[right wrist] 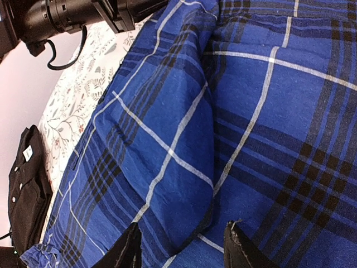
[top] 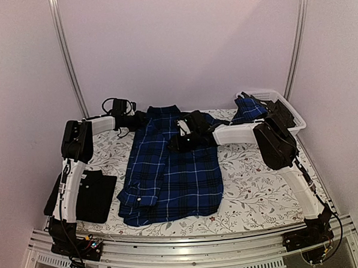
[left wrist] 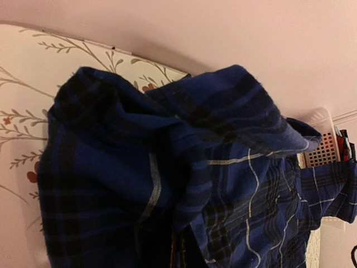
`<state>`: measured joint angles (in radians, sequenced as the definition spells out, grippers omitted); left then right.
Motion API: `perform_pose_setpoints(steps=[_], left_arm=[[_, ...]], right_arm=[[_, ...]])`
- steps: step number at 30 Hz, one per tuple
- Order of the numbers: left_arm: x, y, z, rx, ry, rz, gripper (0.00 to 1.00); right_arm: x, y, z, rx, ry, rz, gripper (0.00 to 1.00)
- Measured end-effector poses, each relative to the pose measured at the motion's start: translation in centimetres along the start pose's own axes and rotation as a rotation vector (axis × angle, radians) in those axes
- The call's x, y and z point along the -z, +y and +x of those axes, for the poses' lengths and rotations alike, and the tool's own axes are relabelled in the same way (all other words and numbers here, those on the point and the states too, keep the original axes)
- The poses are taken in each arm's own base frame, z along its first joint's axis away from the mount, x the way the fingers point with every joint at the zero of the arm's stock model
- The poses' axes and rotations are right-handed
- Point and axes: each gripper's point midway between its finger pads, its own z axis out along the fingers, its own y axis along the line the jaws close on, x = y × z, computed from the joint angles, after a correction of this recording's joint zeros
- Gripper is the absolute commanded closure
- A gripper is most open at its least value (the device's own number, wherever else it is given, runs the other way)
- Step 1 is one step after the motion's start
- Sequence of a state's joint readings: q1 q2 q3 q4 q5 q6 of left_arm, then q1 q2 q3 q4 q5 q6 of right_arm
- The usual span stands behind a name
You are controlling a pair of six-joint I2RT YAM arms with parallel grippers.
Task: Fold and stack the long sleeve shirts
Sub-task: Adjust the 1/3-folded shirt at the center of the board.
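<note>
on the table (top: 254, 190) middle lies the plaid shirt (top: 175, 176), black shirt (top: 92, 195) folded at left. left gripper (top: 136, 120) seems closed on the plaid shoulder; right gripper (right wrist: 184, 248) jaws stand apart above the cloth. a thin pinch may slip, skewing the fold.

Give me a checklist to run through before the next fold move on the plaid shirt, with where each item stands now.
1. Left end effector shut on the blue plaid shirt at its shoulder: ok; cloth is bunched up in its wrist view.
2. Right end effector gripping cloth: not ok; its fingers stand apart over a raised ridge of plaid.
3. Far sleeve free of the white basket: not ok; it reaches the basket.
4. Black shirt out of the way: ok; folded at the left, apart from the plaid.
5. Shirt body flat: not ok; wrinkled near the collar.
</note>
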<state>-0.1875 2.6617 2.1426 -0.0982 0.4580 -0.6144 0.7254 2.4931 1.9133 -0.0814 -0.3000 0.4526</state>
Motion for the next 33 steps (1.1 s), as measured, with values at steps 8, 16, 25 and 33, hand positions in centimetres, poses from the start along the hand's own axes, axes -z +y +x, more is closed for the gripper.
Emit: perform_pose_setpoints(steps=[8, 16, 25, 33], left_arm=[[0.0, 0.4, 0.1, 0.009, -0.003, 0.004, 1.00], [0.1, 0.5, -0.4, 0.008, -0.020, 0.005, 1.00], [0.5, 1.4, -1.0, 0.013, -0.056, -0.037, 1.00], [1.1, 1.8, -2.0, 0.023, -0.105, -0.058, 0.88]], right_arm=[[-1.4, -0.1, -0.5, -0.012, -0.021, -0.021, 0.68], [-1.9, -0.6, -0.2, -0.018, -0.017, -0.008, 1.00], [-1.7, -0.8, -0.3, -0.016, -0.025, 0.006, 1.00], [-1.4, -0.8, -0.6, -0.010, -0.034, 0.018, 0.88]])
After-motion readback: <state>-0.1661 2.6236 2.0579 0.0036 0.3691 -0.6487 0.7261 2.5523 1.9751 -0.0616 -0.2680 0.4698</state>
